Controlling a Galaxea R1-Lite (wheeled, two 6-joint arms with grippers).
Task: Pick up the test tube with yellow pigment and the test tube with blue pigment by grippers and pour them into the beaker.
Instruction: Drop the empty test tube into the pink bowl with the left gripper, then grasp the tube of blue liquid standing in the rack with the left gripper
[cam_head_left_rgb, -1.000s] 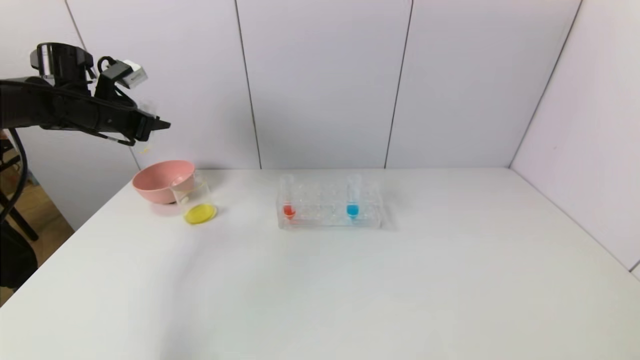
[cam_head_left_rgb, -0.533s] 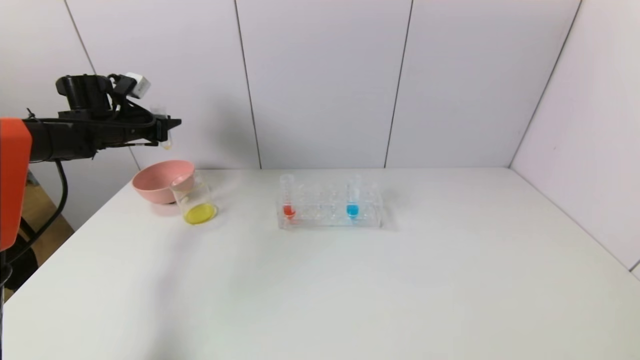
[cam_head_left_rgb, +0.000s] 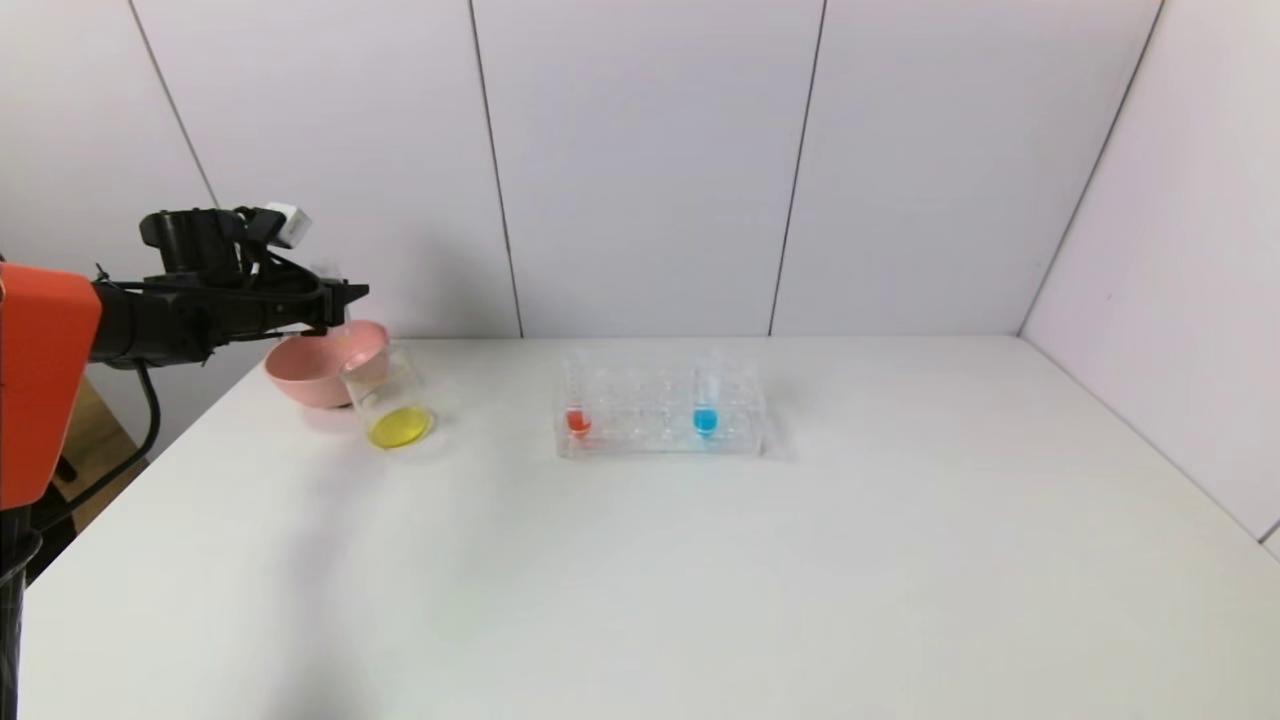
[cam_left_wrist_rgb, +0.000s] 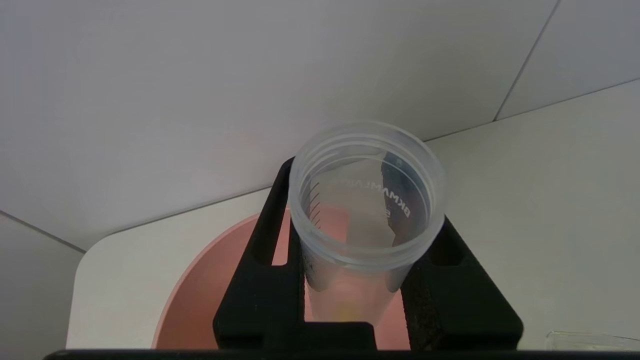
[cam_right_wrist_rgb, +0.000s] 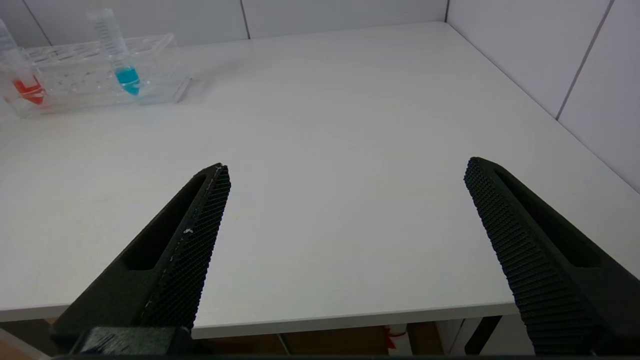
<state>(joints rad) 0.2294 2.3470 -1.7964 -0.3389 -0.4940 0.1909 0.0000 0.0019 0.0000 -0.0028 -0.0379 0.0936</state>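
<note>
My left gripper (cam_head_left_rgb: 345, 294) hovers at the table's far left, just above the pink bowl (cam_head_left_rgb: 305, 378). It is shut on the test tube with yellow pigment (cam_left_wrist_rgb: 367, 200). The tube stands upright, mouth up, and looks nearly empty, with only a faint yellow trace at its bottom. The beaker (cam_head_left_rgb: 390, 405) stands beside the bowl with yellow liquid in its base. The test tube with blue pigment (cam_head_left_rgb: 706, 400) stands in the clear rack (cam_head_left_rgb: 660, 440) and also shows in the right wrist view (cam_right_wrist_rgb: 120, 55). My right gripper (cam_right_wrist_rgb: 345, 170) hangs open over the table's near edge, holding nothing.
A red-bottomed tube (cam_head_left_rgb: 577, 402) stands at the rack's left end. The pink bowl (cam_left_wrist_rgb: 200, 305) lies directly under the held tube. White wall panels close off the back and right of the table (cam_head_left_rgb: 700, 580).
My left gripper has come down and shifted right from high at the left. It has levelled out and turned the tube upright, and now sits just over the pink bowl.
</note>
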